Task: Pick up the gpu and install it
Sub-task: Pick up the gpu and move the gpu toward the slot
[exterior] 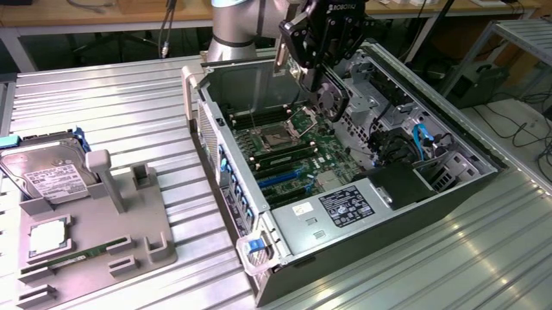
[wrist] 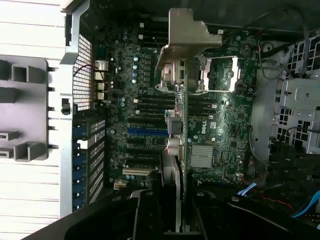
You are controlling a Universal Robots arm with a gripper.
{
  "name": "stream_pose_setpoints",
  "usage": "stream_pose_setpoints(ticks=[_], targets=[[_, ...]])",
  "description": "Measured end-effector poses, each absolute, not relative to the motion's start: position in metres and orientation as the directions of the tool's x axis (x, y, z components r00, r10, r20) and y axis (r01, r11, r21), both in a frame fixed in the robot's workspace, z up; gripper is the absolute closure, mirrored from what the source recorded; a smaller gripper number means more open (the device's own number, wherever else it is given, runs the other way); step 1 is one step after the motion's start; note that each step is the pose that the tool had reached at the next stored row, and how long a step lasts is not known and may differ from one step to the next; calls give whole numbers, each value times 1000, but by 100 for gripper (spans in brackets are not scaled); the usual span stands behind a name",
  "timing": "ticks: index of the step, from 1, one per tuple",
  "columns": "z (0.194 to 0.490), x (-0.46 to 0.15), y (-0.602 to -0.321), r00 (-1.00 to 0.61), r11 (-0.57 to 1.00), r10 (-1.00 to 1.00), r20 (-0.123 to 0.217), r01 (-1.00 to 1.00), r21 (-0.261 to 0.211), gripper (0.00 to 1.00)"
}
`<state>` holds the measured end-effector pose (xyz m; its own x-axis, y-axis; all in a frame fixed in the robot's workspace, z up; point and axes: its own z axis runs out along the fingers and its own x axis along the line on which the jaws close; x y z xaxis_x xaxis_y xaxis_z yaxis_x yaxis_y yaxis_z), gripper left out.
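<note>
Starting at the exterior view's left: a grey parts holder point(exterior: 129, 219) with a hard drive point(exterior: 43, 173) sits on the ribbed metal table point(exterior: 112, 97), well apart from the action. Next over, the open pc case point(exterior: 205, 123) lies on its side, motherboard point(exterior: 285, 152) facing up. The arm point(exterior: 233, 26) comes in from the far side with the gripper point(exterior: 321, 77) pointing straight down over the far half of the case. Its fingers point(wrist: 150, 220) are pinching the gpu point(exterior: 332, 97), which hangs on edge above the board. There's open room between the case walls; cables point(exterior: 423, 139) crowd the right. The wrist view adds the card edge-on, silver bracket point(wrist: 187, 35) leading, running crosswise to the blue slot point(wrist: 145, 132).
</note>
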<state>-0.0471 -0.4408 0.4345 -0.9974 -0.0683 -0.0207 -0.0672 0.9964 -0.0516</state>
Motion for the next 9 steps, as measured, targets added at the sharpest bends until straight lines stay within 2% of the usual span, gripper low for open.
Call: stream_pose_setpoints(ticks=[9], targets=[[434, -24, -441, -998, 997, -65, -22, -64, -52, 73]])
